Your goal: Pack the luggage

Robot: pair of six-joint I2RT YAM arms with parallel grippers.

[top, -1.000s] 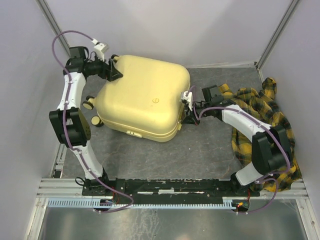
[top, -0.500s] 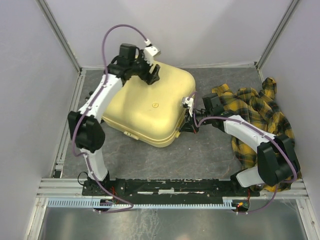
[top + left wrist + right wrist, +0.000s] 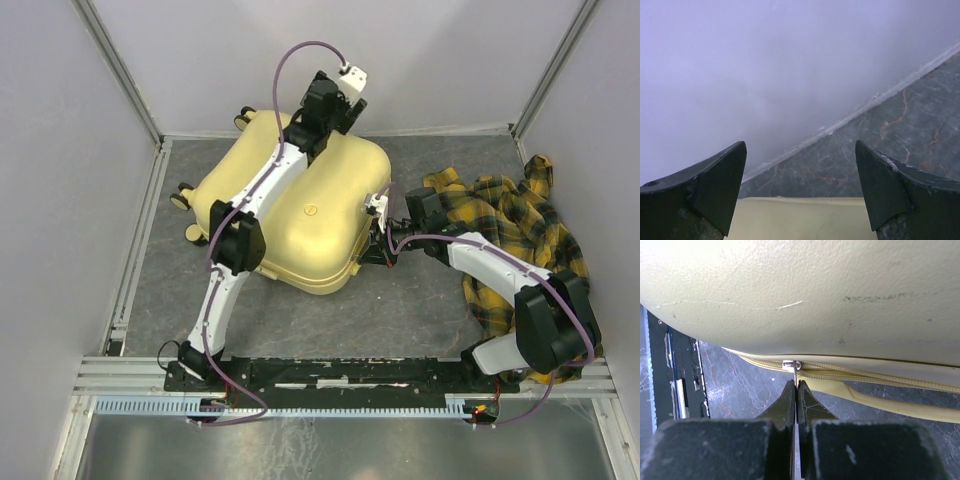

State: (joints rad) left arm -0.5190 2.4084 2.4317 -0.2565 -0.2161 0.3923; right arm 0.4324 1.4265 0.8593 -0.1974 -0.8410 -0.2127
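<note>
The right gripper (image 3: pixel 797 386) is pinched tight on the zip pull (image 3: pixel 791 364) at the luggage's right edge, its fingers pressed together with the thin metal tab between them. To do this step well, I judge the pull should be drawn along the line of the zip, low and close to the seam rather than away from it (a tab this thin could slip out under a sideways tug). The luggage should also be steadied against sliding on the table (image 3: pixel 410 300).

The luggage (image 3: pixel 330 235) lies closed and flat, left of the table's centre and reaching toward its far edge, wheels to the left. A shirt (image 3: pixel 520 215) is heaped along the right edge, not yet packed. Farthest off, the left gripper (image 3: pixel 800 150) hangs over the luggage's far edge with its fingers spread wide, holding nothing.

Only the right wrist view shows the tab actually caught; from above, the wrist hides that contact. The left wrist view gives a strip of yellow shell below its fingers and the wall beyond. Only the top view shows the shirt and how the luggage lies.
</note>
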